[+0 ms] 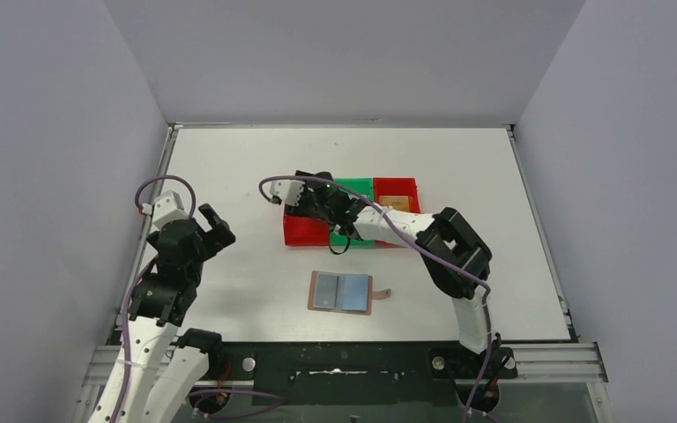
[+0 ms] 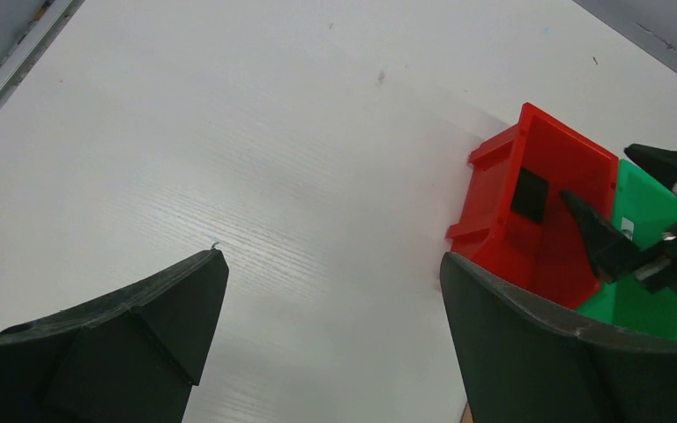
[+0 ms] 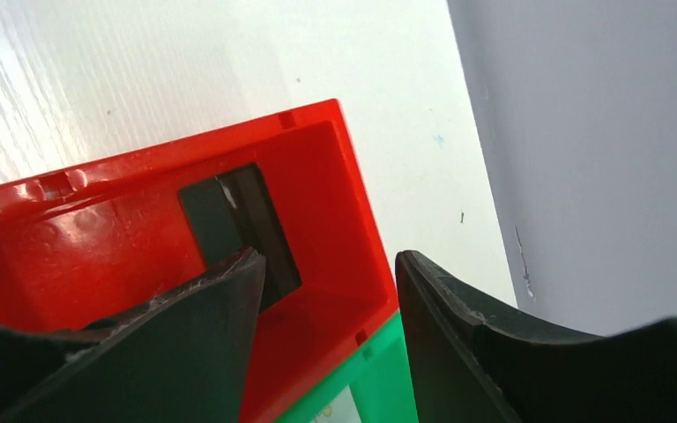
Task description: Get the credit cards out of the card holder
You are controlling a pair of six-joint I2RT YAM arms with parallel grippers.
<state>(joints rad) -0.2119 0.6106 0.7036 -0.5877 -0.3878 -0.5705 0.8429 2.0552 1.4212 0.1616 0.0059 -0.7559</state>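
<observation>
On the table (image 1: 229,176), card holder (image 1: 342,292) open, lengthwise left-right, tab (image 1: 384,293) pointing right

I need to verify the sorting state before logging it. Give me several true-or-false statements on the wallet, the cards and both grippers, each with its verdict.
1. The card holder lies open on the table. True.
2. The left gripper grips a card. False: its jaws stand wide open and empty over bare table.
3. A dark card lies in the red bin at the right gripper. True.
4. The right gripper hangs over the card holder. False: it is at that red bin, farther back on the table, with its jaws apart and nothing between them.
5. A gold-orange card lies in the other red bin. True.
</observation>
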